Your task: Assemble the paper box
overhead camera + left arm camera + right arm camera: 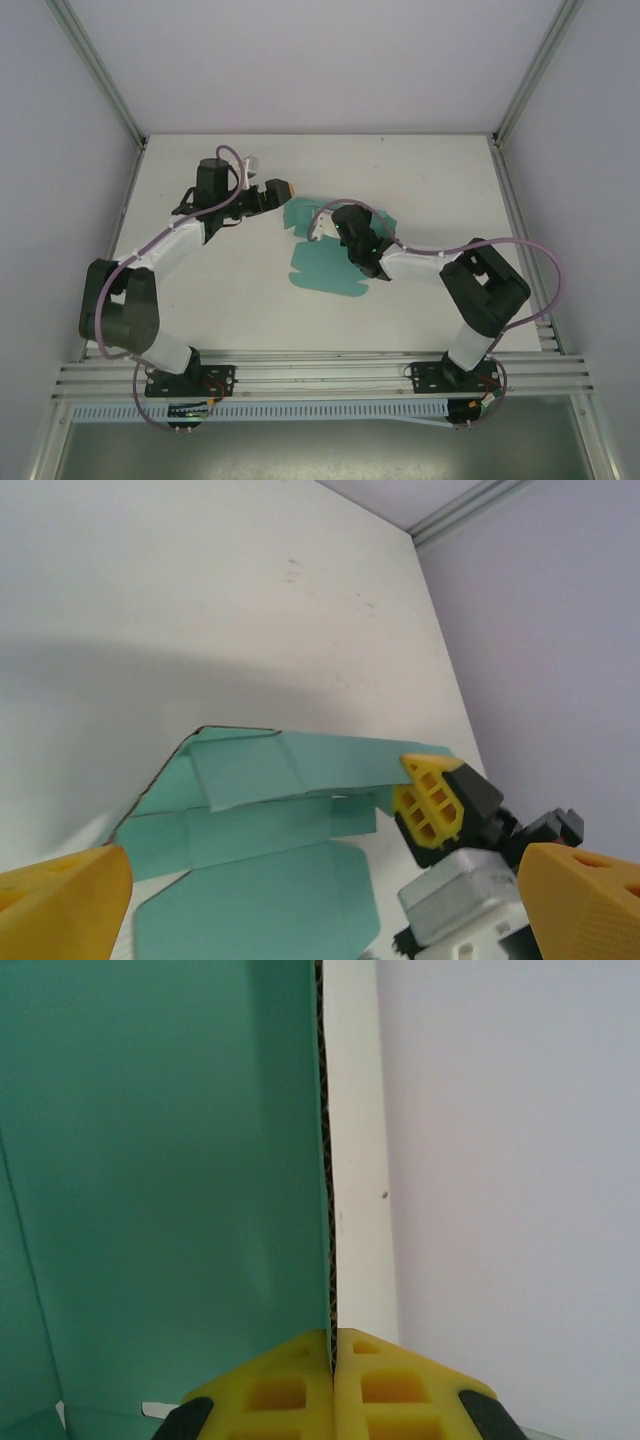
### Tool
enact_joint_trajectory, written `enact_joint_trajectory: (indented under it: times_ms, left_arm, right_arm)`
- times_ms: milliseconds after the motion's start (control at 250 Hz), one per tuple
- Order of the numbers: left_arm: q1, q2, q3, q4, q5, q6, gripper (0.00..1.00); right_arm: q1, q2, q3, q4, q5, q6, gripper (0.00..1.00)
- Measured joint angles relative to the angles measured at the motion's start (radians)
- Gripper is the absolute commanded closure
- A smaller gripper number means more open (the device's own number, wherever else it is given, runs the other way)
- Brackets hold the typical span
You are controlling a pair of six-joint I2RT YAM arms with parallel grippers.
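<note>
The box (322,268) lies mid-table (430,190) between the arms. It is mostly a flat sheet, with panels and flaps spread out and no walls locked. The right gripper (332,1348) is pinched tight on the edge of one panel at the sheet's far side, holding it raised; in the left wrist view that part looks bent up along its crease. The left gripper (282,190) hovers just beside the sheet's far left corner, fingers wide, holding nothing. I judge the work to be at an early stage — one fold begun, the other walls and tabs all to do.
</note>
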State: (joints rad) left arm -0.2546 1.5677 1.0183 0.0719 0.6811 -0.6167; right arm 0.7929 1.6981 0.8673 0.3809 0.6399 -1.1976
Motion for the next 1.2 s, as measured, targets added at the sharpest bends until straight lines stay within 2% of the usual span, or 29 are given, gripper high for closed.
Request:
enact_joint_trajectory:
  times_ms: [200,364,612,911,1015,1199]
  left_arm:
    - [-0.018,0.121,0.024,0.052,0.090,-0.044,0.02]
    - [-0.046,0.156,0.084,0.052,0.123,-0.043,0.01]
    - [-0.066,0.205,0.137,0.027,0.119,-0.027,0.02]
    - [-0.066,0.198,0.060,0.022,0.103,-0.024,0.02]
    - [-0.068,0.198,0.051,0.027,0.111,-0.026,0.07]
    - [-0.072,0.208,0.058,0.055,0.137,-0.051,0.24]
  right_arm:
    - [0.056,0.046,-0.045,0.157,0.052,0.026,1.00]
    - [0.075,0.061,-0.066,0.223,0.073,0.045,1.00]
    - [0.075,0.061,-0.080,0.252,0.077,0.089,1.00]
    - [0.074,0.061,-0.082,0.249,0.078,0.158,1.00]
    - [0.075,0.061,-0.082,0.249,0.078,0.173,1.00]
    - [0.075,0.061,-0.086,0.257,0.063,0.187,1.00]
